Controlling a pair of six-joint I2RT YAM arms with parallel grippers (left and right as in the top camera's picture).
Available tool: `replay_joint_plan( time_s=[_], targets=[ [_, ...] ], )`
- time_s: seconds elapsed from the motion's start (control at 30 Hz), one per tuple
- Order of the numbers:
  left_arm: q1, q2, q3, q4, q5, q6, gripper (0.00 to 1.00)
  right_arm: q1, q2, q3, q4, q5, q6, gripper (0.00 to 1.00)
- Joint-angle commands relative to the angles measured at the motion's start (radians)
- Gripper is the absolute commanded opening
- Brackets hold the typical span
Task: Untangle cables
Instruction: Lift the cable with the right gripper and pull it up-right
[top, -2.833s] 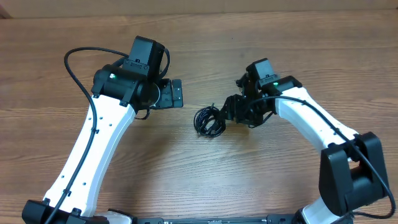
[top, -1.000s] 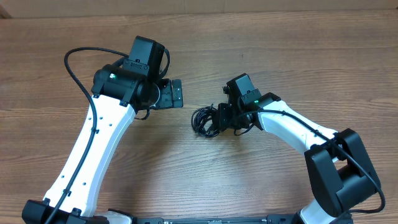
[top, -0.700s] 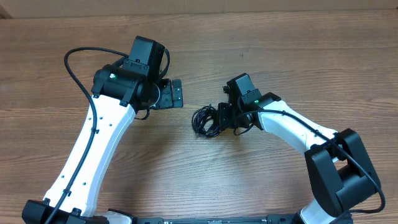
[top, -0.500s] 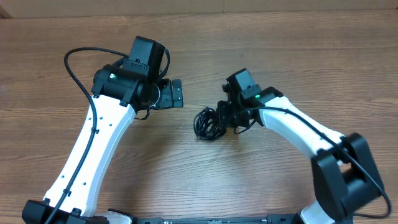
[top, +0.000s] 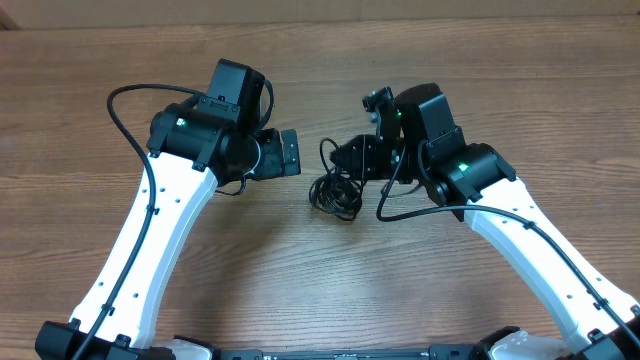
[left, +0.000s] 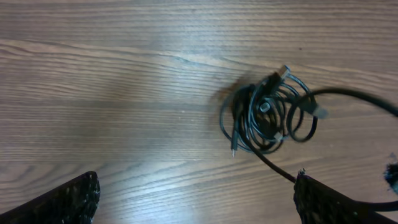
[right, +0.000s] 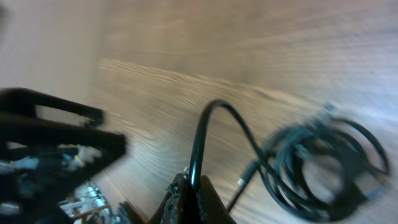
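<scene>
The right wrist view is smeared with motion blur. The cables (right: 323, 163) there read only as a dark tangle of loops, and the left arm (right: 50, 140), to their left, is a vague black shape. What does show is the right gripper (right: 189, 194) at the bottom edge, its fingers pressed together on one strand (right: 208, 115) that arches up and then drops back into the bundle.

From overhead the right gripper (top: 350, 157) shows its closed fingers, pointing left, with the strand at their tips. The strand (top: 322, 152) shows, looping up from the cables (top: 335, 193) toward it.

The left wrist view is the sharpest. The cables (left: 267, 117) lie on the desk (left: 93, 74) as a tight coil with small plug ends poking out. One blurred strand (left: 351, 97) runs off the right edge, and where it ends is cut off. The left gripper (left: 196, 186) is spread wide and holds nothing. Only the tips of its fingers (left: 68, 200) show at the bottom corners. Overhead, the left gripper (top: 288, 155) sits up and to the left of the cables, apart from them.
</scene>
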Motion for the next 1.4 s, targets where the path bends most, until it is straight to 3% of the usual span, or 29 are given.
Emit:
replay_joint_plan(
  time_s=[0.0,0.43,0.57,0.73,1.0,1.17,1.27,1.37],
  targets=[
    [0.005,0.008,0.006,-0.010,0.041,-0.002,1.00,-0.011,-0.022,0.042,0.062,-0.106,0.005,0.04],
    [0.005,0.008,0.005,-0.018,0.010,-0.007,1.00,-0.070,-0.024,0.269,-0.119,-0.100,0.022,0.04],
    [0.005,0.008,0.005,-0.014,0.010,-0.007,1.00,-0.064,-0.014,0.269,-0.215,0.069,0.011,0.04],
    [0.005,0.008,0.005,-0.015,0.010,-0.007,1.00,-0.074,-0.039,0.285,-0.050,-0.183,0.025,0.04],
    [0.005,0.008,0.004,-0.018,-0.032,-0.007,1.00,-0.109,-0.077,0.429,-0.035,-0.182,0.030,0.04],
    [0.005,0.008,0.004,-0.018,-0.031,-0.007,1.00,-0.103,-0.040,0.428,-0.246,0.072,0.031,0.04],
    [0.005,0.008,0.003,-0.018,-0.031,-0.007,1.00,-0.105,-0.021,0.428,-0.216,-0.022,0.084,0.04],
    [0.005,0.008,0.003,-0.023,-0.031,-0.006,1.00,-0.144,-0.027,0.430,-0.018,-0.285,0.156,0.04]
  ],
)
